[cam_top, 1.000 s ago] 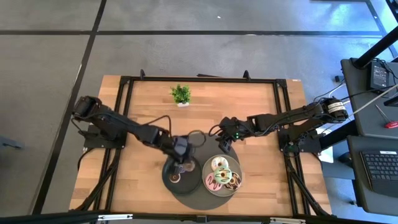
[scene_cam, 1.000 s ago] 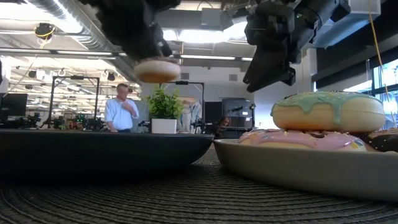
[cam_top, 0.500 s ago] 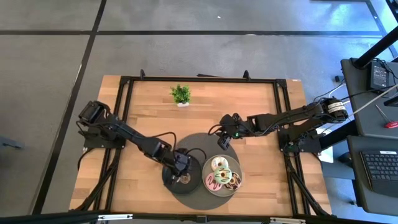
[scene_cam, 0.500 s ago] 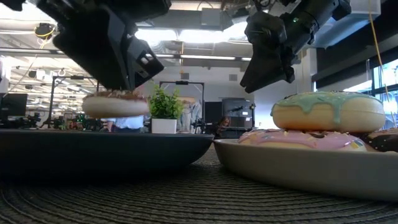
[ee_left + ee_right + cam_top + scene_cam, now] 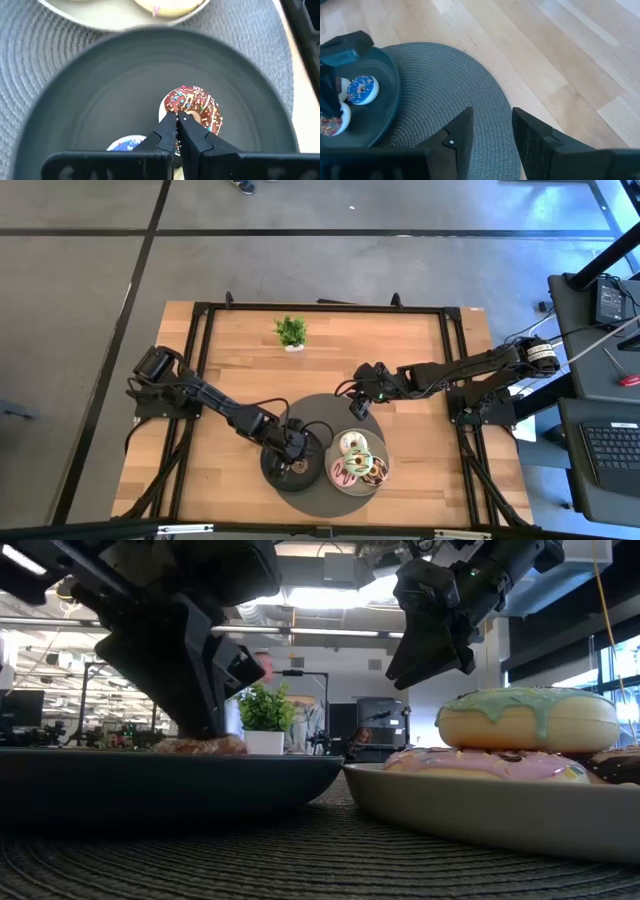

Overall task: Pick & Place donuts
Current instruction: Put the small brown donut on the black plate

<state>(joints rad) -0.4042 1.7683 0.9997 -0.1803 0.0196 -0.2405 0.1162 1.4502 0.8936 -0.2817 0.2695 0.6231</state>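
Observation:
My left gripper (image 5: 177, 119) is low over the dark plate (image 5: 278, 476) and shut on a small chocolate donut with sprinkles (image 5: 197, 106). A tiny blue-iced donut (image 5: 124, 144) lies on the same plate beside the fingers. The light plate (image 5: 348, 488) holds the white (image 5: 352, 444), green (image 5: 360, 462), pink (image 5: 342, 473) and chocolate (image 5: 378, 471) donuts; in the low view the green one (image 5: 528, 718) rests on the pink one (image 5: 480, 764). My right gripper (image 5: 492, 131) hangs open over the grey mat's far right part (image 5: 450, 85), touching nothing. My left gripper pinches the sprinkled donut's ring on the side nearest the fingers (image 5: 172, 106), one finger at the hole and one outside. The fingers come from above, slanting down. The donut is held flat, a little above the dark plate's floor (image 5: 200, 745).
Both plates stand on a round grey woven mat (image 5: 318, 408) near the table's near edge. A small green potted plant (image 5: 291, 332) stands near the far edge. Bare wood lies to the left and right of the mat. A person shows in the room behind.
My left gripper has moved toward the table's near edge and down, carrying the sprinkled donut from high above the mat to just above the dark plate's floor. The donut, lifted clear a second ago, is now held near plate level. The right arm has barely moved.

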